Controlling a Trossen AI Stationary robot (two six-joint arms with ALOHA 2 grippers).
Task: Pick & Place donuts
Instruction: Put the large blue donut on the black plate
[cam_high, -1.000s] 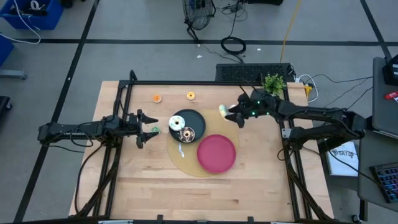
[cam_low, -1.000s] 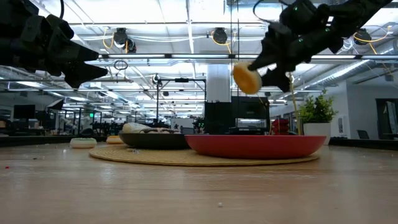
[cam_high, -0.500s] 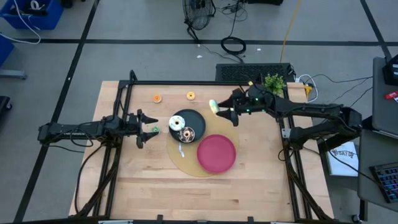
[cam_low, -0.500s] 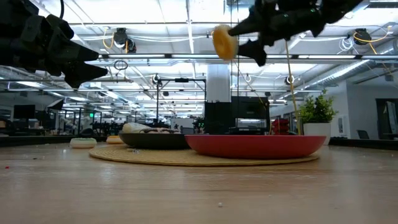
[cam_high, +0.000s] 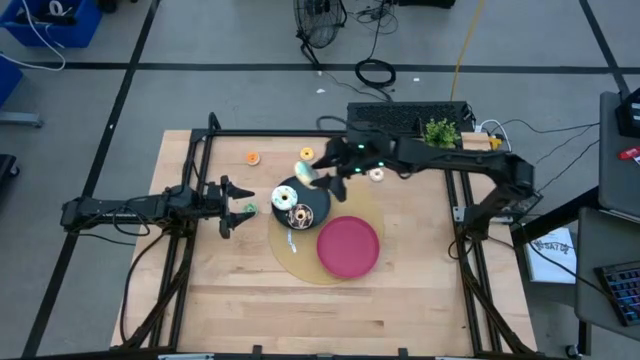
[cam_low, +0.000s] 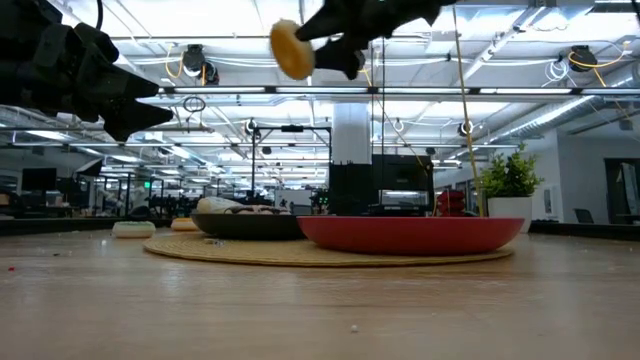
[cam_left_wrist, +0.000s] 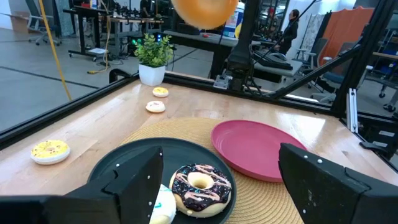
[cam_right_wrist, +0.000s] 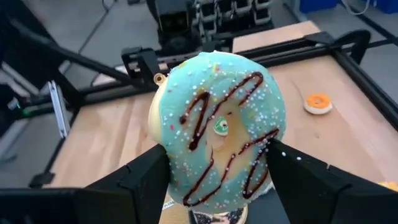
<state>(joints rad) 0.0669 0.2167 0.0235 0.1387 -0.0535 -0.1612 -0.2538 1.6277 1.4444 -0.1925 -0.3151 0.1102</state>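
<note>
Right tool (cam_high: 318, 172) hangs high over the black plate (cam_high: 318, 190), clamped on a teal donut (cam_right_wrist: 217, 127). Best play: centre it over bare plate, lower, then release. Left tool (cam_high: 240, 207) waits, fingers apart. Only the right wrist view shows the chocolate drizzle; the low view shows just its pale underside.

Pale wood-grain table (cam_high: 400, 290), woven mat (cam_left_wrist: 155, 134), glossy pink plate (cam_left_wrist: 261, 149).

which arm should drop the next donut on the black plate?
Right. The right gripper already holds the teal donut in the air above the black plate's far rim. The left gripper waits open and empty at the plate's left.
</note>
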